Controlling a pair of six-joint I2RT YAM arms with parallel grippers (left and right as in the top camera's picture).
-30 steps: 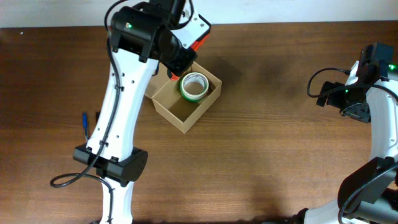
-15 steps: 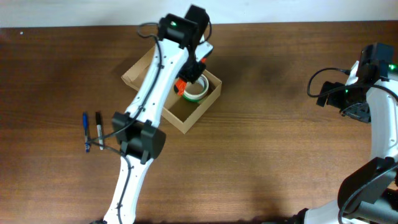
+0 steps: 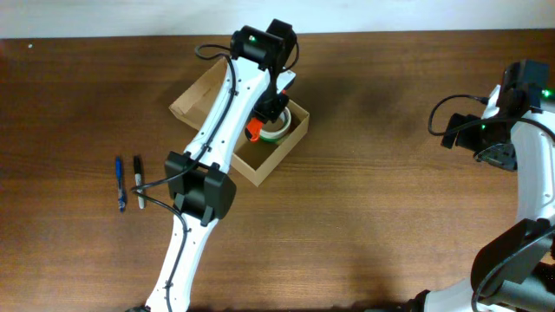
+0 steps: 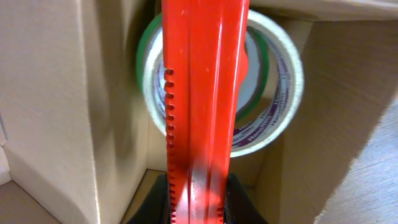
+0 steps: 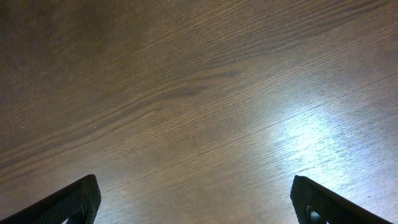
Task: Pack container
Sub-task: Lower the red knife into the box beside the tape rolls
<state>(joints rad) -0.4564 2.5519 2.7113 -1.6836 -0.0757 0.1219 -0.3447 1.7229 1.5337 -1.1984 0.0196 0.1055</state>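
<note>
Overhead, the left tool (image 3: 263, 120) sits inside the box (image 3: 245, 162), fingers gripping a red toothed piece over the tape (image 3: 279, 132). The right tool (image 5: 199, 200), well right, gapes above the counter (image 5: 186, 93).

Place: to me this looks like a robot test bench in a lab or workroom, not a home or a shop.
Surface: I work over one dark wood-grain table (image 3: 373, 199). The right wrist view shows only that grain and a bright patch of reflected light.
Machines: two white jointed arms stand at it, the left arm (image 3: 217, 130) rising from the near left and the right arm (image 3: 529, 182) at the right edge.
Wiring: black cables (image 3: 447, 117) hang loose beside the right arm.
Far edge: a plain pale wall (image 3: 390, 16).
Small goods: a plain cardboard box (image 3: 195, 95) with a tape roll (image 3: 279, 132) inside, and two pens (image 3: 120, 184) at the left.
</note>
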